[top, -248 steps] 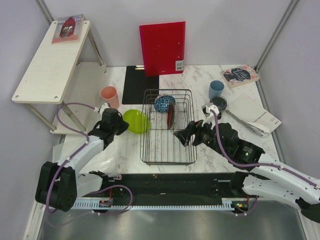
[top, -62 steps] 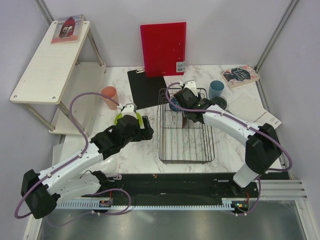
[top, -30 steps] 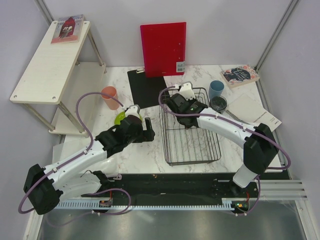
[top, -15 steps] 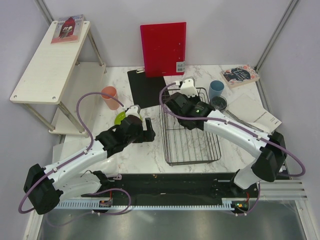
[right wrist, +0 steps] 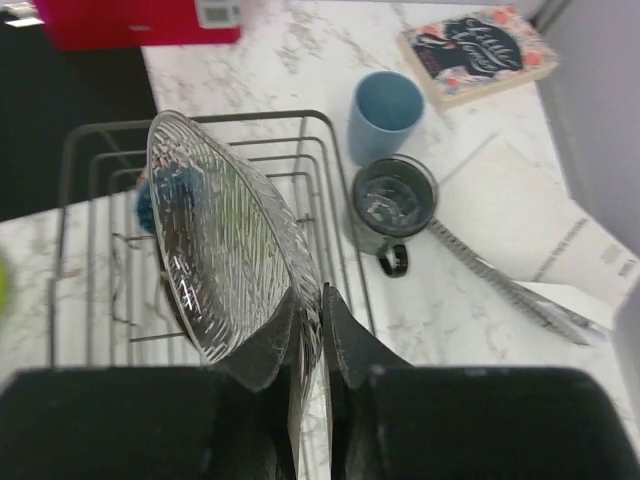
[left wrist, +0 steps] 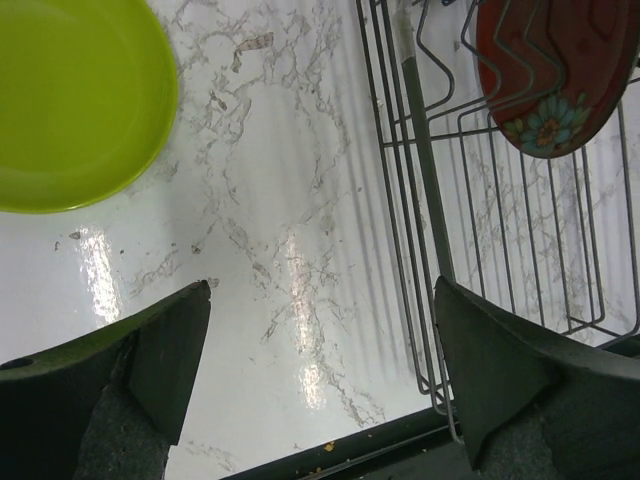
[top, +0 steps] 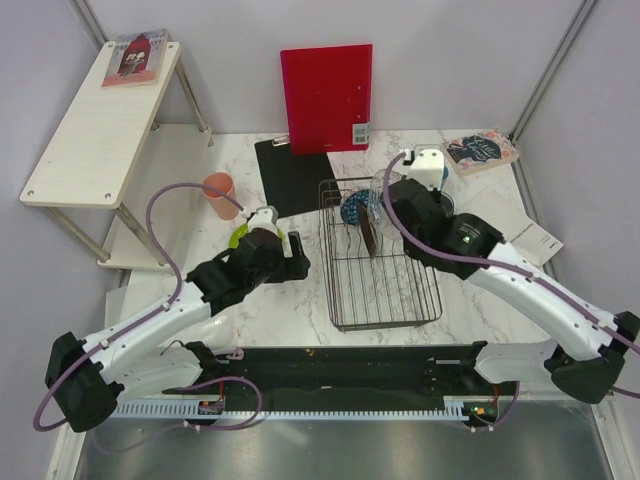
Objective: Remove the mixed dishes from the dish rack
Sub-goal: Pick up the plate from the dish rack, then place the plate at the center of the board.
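Over the far right end of the dish rack [top: 390, 285], the right arm reaches in from its base at the near right, elbow bent and wrist turned down. The right gripper [right wrist: 308, 335] has its fingers pressed together on the lower rim of the clear glass plate [right wrist: 215, 230], pinching it so that it stands on edge, tilted, above the rack's far wires. The left arm stretches forward from the near left. The left gripper [left wrist: 320, 340] hangs over bare marble table [top: 290, 300] with its fingers spread wide and nothing between them, the lime-green dish [left wrist: 70, 100] on one side and the rack's left wall on the other.

Inside the rack, the dark red plate [top: 368, 235] stands on edge in the wire slots, and the blue patterned bowl [top: 353, 208] sits just beyond it at the far end. Outside the rack, the pink cup [top: 218, 190] stands on the table to the far left. The light blue cup [right wrist: 387, 115] stands past the rack's far right corner. Just beside it is the dark grey mug [right wrist: 393, 205], which seems to hold something glassy, though the view is too poor to be sure.
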Robot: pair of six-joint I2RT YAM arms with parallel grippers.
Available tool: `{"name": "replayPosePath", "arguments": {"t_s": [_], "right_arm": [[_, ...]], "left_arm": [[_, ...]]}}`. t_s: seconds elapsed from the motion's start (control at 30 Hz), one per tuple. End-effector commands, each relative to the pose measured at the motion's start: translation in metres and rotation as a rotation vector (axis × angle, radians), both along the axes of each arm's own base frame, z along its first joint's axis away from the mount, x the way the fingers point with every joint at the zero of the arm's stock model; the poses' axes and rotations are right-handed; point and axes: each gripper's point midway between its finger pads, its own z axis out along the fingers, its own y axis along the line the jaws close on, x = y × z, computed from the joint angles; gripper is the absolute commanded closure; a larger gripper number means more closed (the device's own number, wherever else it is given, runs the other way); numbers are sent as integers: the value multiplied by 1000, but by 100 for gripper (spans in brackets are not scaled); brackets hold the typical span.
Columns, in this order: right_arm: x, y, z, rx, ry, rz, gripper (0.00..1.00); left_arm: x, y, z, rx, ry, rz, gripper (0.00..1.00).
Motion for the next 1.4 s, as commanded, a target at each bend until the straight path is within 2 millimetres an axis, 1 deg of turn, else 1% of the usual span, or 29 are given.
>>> {"name": "replayPosePath", "arguments": {"t_s": [0.0, 0.03, 0.07, 0.1, 0.13, 0.17, 0.2, 0.23, 0.27, 0.3, 0.33, 0.37, 0.4, 0.47, 0.5, 0.6, 0.73, 0.8, 0.9, 0.93, 0.97, 1.0, 1.03, 1.07, 1.1, 1.27, 1.3, 1.33, 1.37], "right_arm": [[-16, 31, 19, 322, -29, 185, 100], [-16, 43, 27, 398, -50, 236, 100], [-18, 51, 30, 449, -49, 289, 100], [-18, 55, 33, 499, -54, 320, 100], [-26, 72, 37, 593, -41, 418, 100], [-29, 78, 39, 634, -35, 453, 100], [-29, 79, 33, 662, -17, 473, 100], [-34, 90, 39, 735, -15, 523, 100], [-36, 94, 38, 764, -6, 546, 100], [-37, 96, 28, 779, 16, 553, 100], [-38, 101, 28, 815, 24, 564, 100], [-43, 108, 24, 838, 56, 598, 100], [-42, 112, 11, 840, 88, 590, 100], [-49, 123, 6, 880, 132, 642, 100], [-51, 127, -4, 886, 158, 653, 100], [-58, 139, -11, 920, 205, 705, 100], [-63, 147, -16, 942, 236, 745, 100], [-67, 150, -19, 948, 258, 767, 100], [-68, 151, -16, 953, 253, 784, 100], [-68, 151, -17, 952, 254, 785, 100], [-68, 151, -16, 952, 249, 782, 100], [-68, 150, -16, 949, 249, 784, 100], [-68, 150, -16, 949, 246, 782, 100], [-69, 150, -16, 948, 245, 785, 100], [-69, 150, -17, 946, 247, 784, 100], [-69, 150, -20, 927, 250, 794, 100], [-68, 150, -21, 920, 251, 793, 95], [-67, 148, -23, 908, 252, 787, 61], [-61, 144, -27, 877, 231, 747, 44]], "left_arm": [[12, -2, 47, -105, -118, 41, 1], [11, -4, 59, -149, -151, 30, 1], [10, -6, 66, -178, -172, 21, 1], [8, -7, 72, -204, -190, 13, 0], [6, -8, 75, -231, -202, -2, 0], [3, -9, 91, -283, -245, -13, 1], [1, -9, 98, -310, -265, -25, 1], [-2, -11, 100, -335, -273, -44, 1], [-6, -10, 116, -382, -321, -58, 1], [-8, -10, 120, -399, -342, -70, 1], [-11, -9, 116, -403, -343, -81, 1], [-16, -5, 124, -431, -371, -83, 1], [-16, -4, 124, -438, -385, -85, 1], [-20, -3, 128, -457, -409, -97, 1], [-21, -3, 128, -455, -421, -106, 1], [-20, -4, 122, -429, -406, -119, 1], [-17, -8, 113, -410, -381, -124, 1], [-17, -10, 110, -408, -380, -131, 5], [-17, -12, 107, -403, -372, -139, 21], [-16, -12, 105, -400, -370, -136, 29], [-16, -11, 105, -401, -369, -128, 52], [-15, -8, 101, -392, -364, -109, 64], [-14, -6, 100, -392, -365, -101, 84], [-15, -4, 99, -390, -365, -93, 92], [-14, -1, 100, -388, -369, -80, 98], [-15, 1, 103, -391, -385, -80, 98], [-15, 2, 104, -393, -388, -75, 98], [-15, 3, 104, -391, -392, -70, 98], [-14, 5, 104, -389, -391, -59, 98]]}}
